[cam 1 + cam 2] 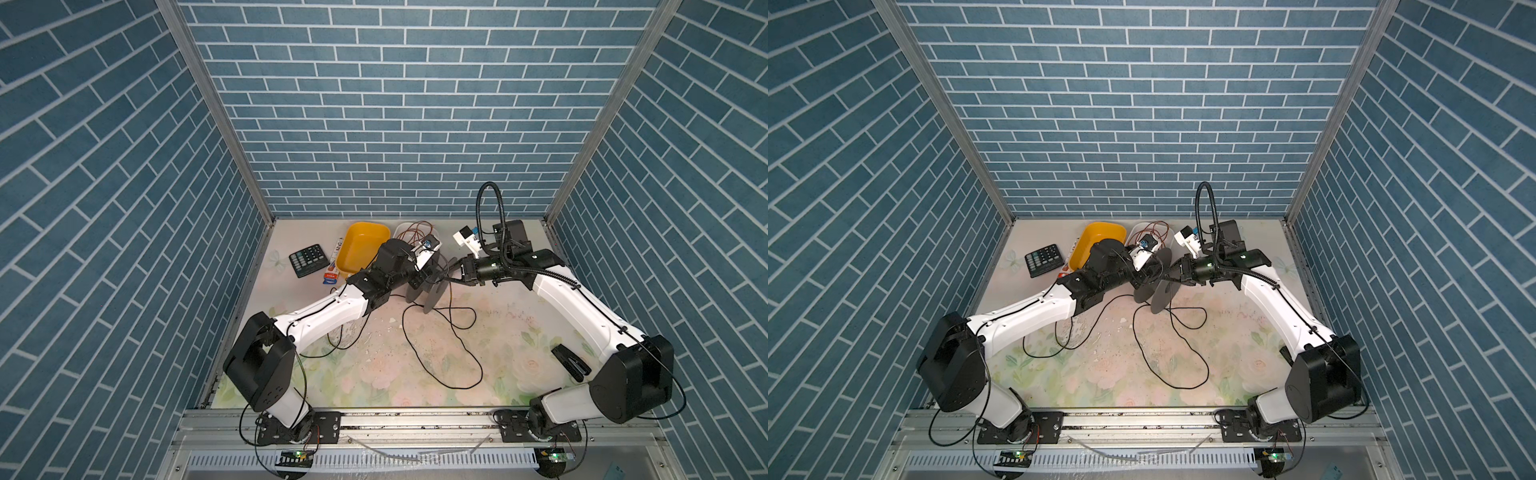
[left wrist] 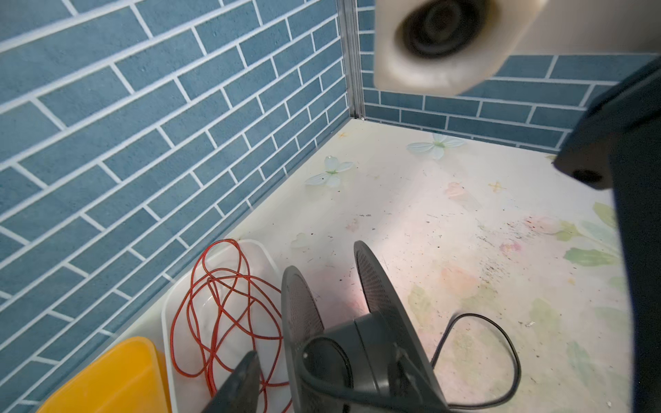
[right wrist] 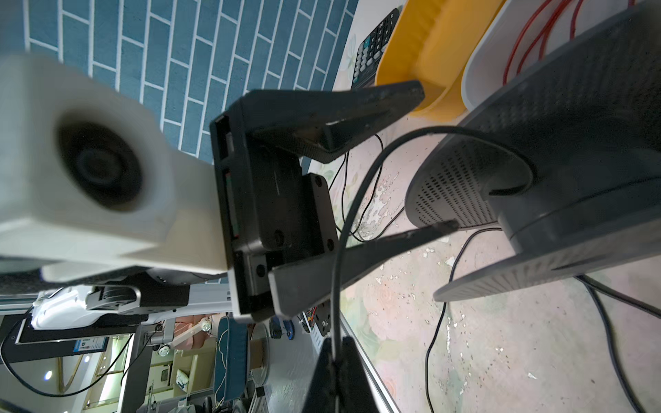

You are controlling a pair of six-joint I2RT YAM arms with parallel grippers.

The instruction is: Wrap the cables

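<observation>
The grey spool, two perforated discs on a hub, is at mid-table between both arms. My left gripper is open and is in the air by the spool. A gap shows beside its outer finger. Its fingers also show wide apart in the right wrist view. My right gripper is shut on the black cable, which curves from its fingertips into the spool. The remaining cable lies in loose loops on the floral table.
At the back stand a yellow bin and a white tray holding red-brown wire. A black calculator lies at the back left. A black flat object lies beside the right arm.
</observation>
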